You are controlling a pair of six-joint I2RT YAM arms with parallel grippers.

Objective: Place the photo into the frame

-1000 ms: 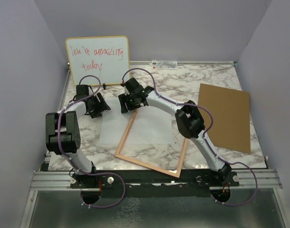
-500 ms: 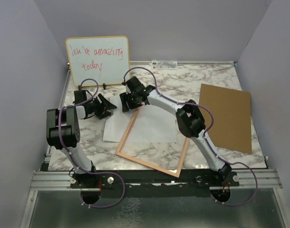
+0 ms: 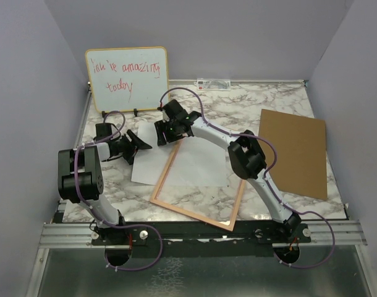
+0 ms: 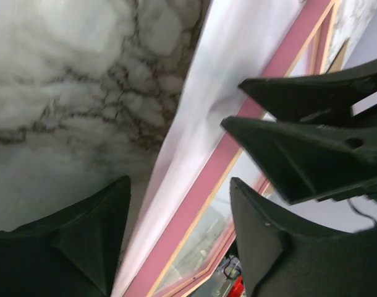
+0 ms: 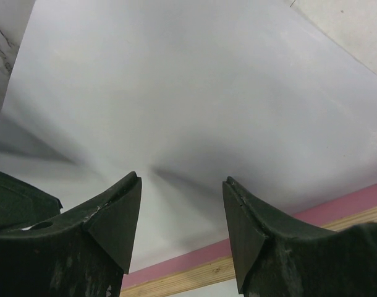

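Observation:
The photo (image 3: 144, 166) lies white side up on the marble table, its right part under the frame's pane. The frame (image 3: 190, 215), with its thin pinkish wood border, lies flat at the table's middle. My left gripper (image 3: 141, 143) is open at the photo's far left edge. In the left wrist view its fingertips (image 4: 179, 181) stand on either side of the photo's edge (image 4: 201, 117) and the frame's border (image 4: 207, 179). My right gripper (image 3: 161, 137) is open just above the white sheet (image 5: 188, 80), by the frame's far left corner (image 5: 250, 253). Its jaws (image 5: 182, 179) hold nothing.
A whiteboard (image 3: 127, 77) with red handwriting stands at the back left. The brown backing board (image 3: 292, 151) lies on the right of the table (image 3: 269, 102). A small flat item (image 3: 213, 82) sits at the back edge. Grey walls close in both sides.
My left gripper has swung right to the photo's left edge. The part of the photo outside the frame has shifted a little. The right gripper has barely moved.

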